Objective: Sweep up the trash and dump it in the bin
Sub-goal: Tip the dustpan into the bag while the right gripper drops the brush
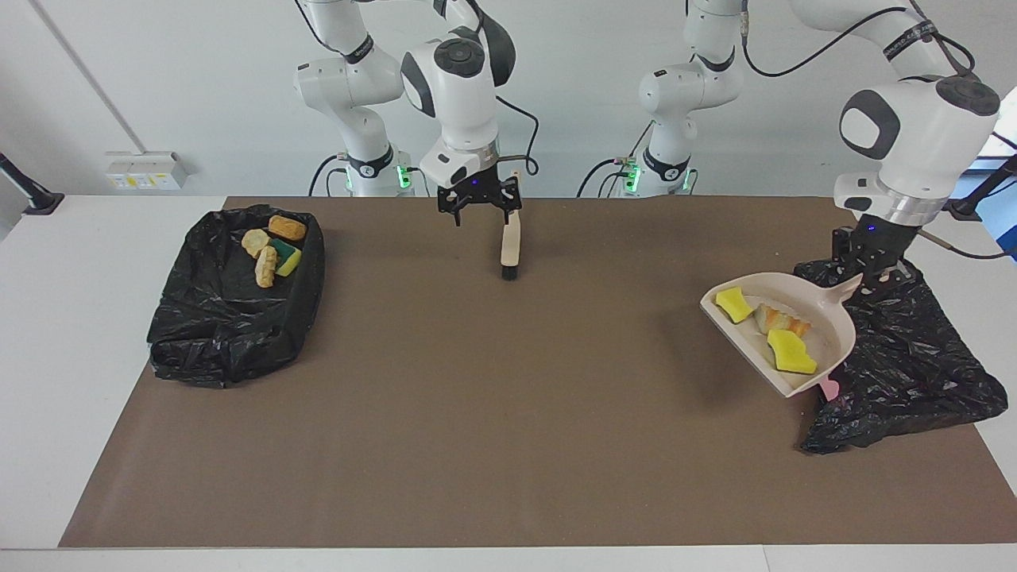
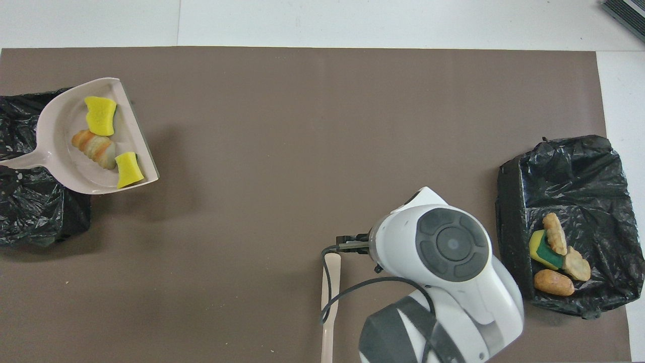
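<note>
A: So, where are the scraps?

B: Three scraps (image 1: 783, 322), two yellow and one tan, lie in the dustpan (image 1: 833, 340). It's at mid-height right of centre in the facing view. The left gripper (image 1: 862, 274) is clamped tight on the handle.

A: Why hold it up there?

B: The pan hangs clear of the table (image 1: 508, 413), casting a shadow on it, and it overlaps the rim of the bin (image 1: 914, 381). I'd judge that it's being carried over for dumping. It looks nearly level, which would keep the scraps from sliding out of the open mouth.

A: And the other arm?

B: The right gripper (image 1: 479, 208) hangs at upper centre of the facing view with its fingers spread wide and nothing in them. It's just beside the top of the brush (image 1: 510, 242), which lies flat on the table. Sweeping looks finished, so the brush isn't needed.

A: Any other trash?

B: Four pieces (image 1: 274, 242) sit in the second bin (image 1: 214, 342), at the right arm's end.
</note>
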Robot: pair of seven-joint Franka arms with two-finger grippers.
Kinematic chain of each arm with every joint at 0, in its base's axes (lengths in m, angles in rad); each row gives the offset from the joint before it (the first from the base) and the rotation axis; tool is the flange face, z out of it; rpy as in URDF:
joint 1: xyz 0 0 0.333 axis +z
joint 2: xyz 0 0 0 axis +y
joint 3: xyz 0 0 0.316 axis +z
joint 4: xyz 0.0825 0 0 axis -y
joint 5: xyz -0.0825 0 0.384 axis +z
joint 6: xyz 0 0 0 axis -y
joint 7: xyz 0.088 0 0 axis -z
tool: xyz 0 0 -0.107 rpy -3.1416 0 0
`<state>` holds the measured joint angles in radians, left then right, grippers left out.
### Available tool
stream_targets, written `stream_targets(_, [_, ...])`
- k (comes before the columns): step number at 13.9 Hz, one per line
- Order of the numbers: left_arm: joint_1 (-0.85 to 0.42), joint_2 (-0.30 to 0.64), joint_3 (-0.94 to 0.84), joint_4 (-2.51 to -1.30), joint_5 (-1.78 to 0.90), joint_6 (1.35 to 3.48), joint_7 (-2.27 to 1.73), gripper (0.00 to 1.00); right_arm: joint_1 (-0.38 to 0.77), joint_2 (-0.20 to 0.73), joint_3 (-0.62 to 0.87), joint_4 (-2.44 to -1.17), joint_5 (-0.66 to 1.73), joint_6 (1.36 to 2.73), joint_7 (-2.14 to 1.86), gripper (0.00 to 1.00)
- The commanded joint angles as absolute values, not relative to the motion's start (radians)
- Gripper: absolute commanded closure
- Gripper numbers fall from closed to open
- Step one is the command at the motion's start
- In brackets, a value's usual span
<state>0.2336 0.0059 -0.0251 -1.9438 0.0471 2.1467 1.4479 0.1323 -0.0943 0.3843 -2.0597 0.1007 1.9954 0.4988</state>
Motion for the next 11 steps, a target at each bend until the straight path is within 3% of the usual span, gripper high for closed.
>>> stream_targets(1, [0.310, 0.017, -0.037, -1.921, 0.020, 2.164, 1.477, 1.00, 0.109, -0.080, 0.301, -1.973, 0.083, 1.924, 0.399, 0.00])
stream_targets(6, [0.440, 0.038, -0.037, -1.869, 0.023, 2.184, 1.564, 1.00, 0.094, -0.106, 0.089, -1.889, 0.072, 1.859, 0.217, 0.00])
stream_targets(11, [0.567, 0.158, -0.032, -1.700, 0.121, 2.175, 1.666, 1.00, -0.032, -0.107, 0.069, -1.746, 0.003, 1.706, -0.001, 0.00])
